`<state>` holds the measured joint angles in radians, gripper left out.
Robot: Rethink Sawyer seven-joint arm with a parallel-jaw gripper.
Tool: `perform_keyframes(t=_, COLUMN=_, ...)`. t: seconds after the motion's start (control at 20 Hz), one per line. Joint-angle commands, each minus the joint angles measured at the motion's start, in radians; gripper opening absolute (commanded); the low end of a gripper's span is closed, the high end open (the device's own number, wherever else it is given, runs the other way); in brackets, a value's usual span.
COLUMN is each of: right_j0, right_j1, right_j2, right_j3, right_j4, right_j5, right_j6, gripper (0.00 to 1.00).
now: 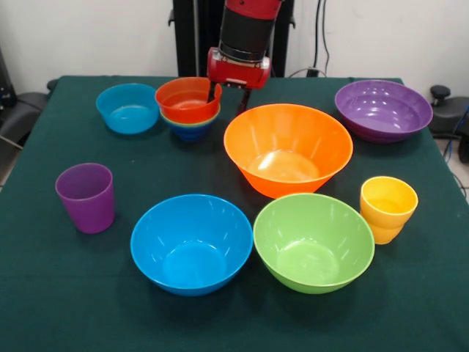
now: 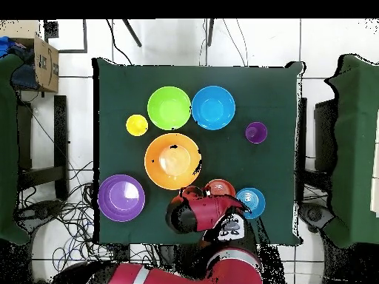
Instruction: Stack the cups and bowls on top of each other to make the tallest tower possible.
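A small red-orange bowl sits nested on a small green bowl and a small dark blue bowl, making a short tower at the back. My gripper hangs open right beside it. One finger stands at the red-orange bowl's rim and the other is outside, toward the large orange bowl. A small light blue bowl stands alone next to the tower. The purple cup and the yellow cup stand upright on opposite sides.
A large blue bowl and a large green bowl sit side by side on the green tablecloth. A wide purple bowl rests at a back corner. From above, the arm covers the gripper.
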<state>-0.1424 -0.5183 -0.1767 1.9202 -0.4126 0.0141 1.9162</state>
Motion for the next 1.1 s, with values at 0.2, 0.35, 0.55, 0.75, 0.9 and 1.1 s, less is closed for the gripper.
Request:
perform_keyframes(t=0.2, right_j0=-0.023, right_j1=-0.123, right_j2=0.131, right_j3=0.013, right_j4=0.045, right_j5=0.154, right_j6=0.070, gripper=1.00)
perform_keyframes(t=0.35, right_j0=-0.018, right_j1=-0.151, right_j2=0.124, right_j3=0.001, right_j4=0.048, right_j5=0.204, right_j6=0.054, gripper=1.00)
perform_keyframes(t=0.55, right_j0=-0.013, right_j1=-0.176, right_j2=0.120, right_j3=-0.007, right_j4=0.044, right_j5=0.249, right_j6=0.043, gripper=1.00)
perform_keyframes(t=0.75, right_j0=0.002, right_j1=-0.200, right_j2=0.101, right_j3=-0.013, right_j4=0.029, right_j5=0.284, right_j6=0.034, gripper=1.00)
perform_keyframes(t=0.9, right_j0=0.011, right_j1=-0.208, right_j2=0.083, right_j3=-0.019, right_j4=0.016, right_j5=0.297, right_j6=0.034, gripper=1.00)
perform_keyframes(t=1.1, right_j0=0.005, right_j1=-0.220, right_j2=0.085, right_j3=-0.014, right_j4=0.006, right_j5=0.303, right_j6=0.032, gripper=1.00)
